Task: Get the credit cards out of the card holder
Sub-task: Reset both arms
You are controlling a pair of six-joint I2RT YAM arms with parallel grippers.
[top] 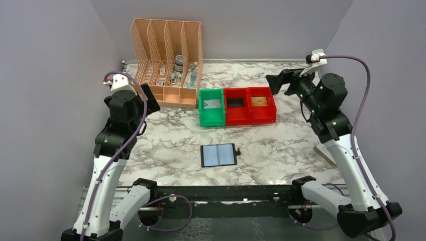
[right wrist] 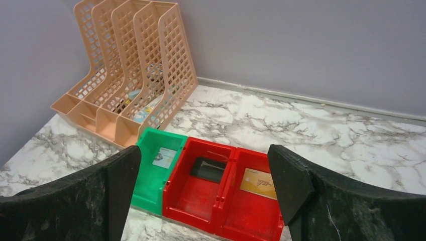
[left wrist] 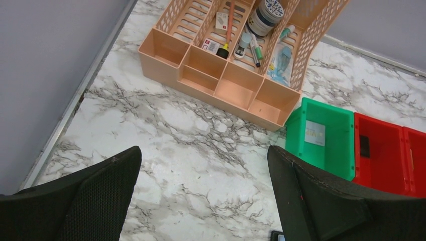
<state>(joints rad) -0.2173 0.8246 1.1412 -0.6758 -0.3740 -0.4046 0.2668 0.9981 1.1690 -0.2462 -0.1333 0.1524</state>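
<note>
The card holder (top: 219,155) lies open and flat on the marble near the front middle, showing two grey-blue panels; only its corner (left wrist: 277,236) shows in the left wrist view. A pale credit card (right wrist: 164,157) lies in the green bin (top: 211,120), a dark card (right wrist: 207,169) in the middle red bin (right wrist: 198,198), and a gold card (right wrist: 257,183) in the right red bin (right wrist: 251,221). My left gripper (top: 149,98) hangs open over bare marble at the left, its jaws (left wrist: 203,153) wide and empty. My right gripper (top: 281,80) hovers open high up to the right of the red bins, jaws (right wrist: 204,150) empty.
A peach lattice file organizer (top: 166,65) with pens, a jar and small items stands at the back left, beside the green bin. The three bins sit side by side mid-table. Grey walls close in the back and sides. A metal rail (top: 221,191) runs along the near edge.
</note>
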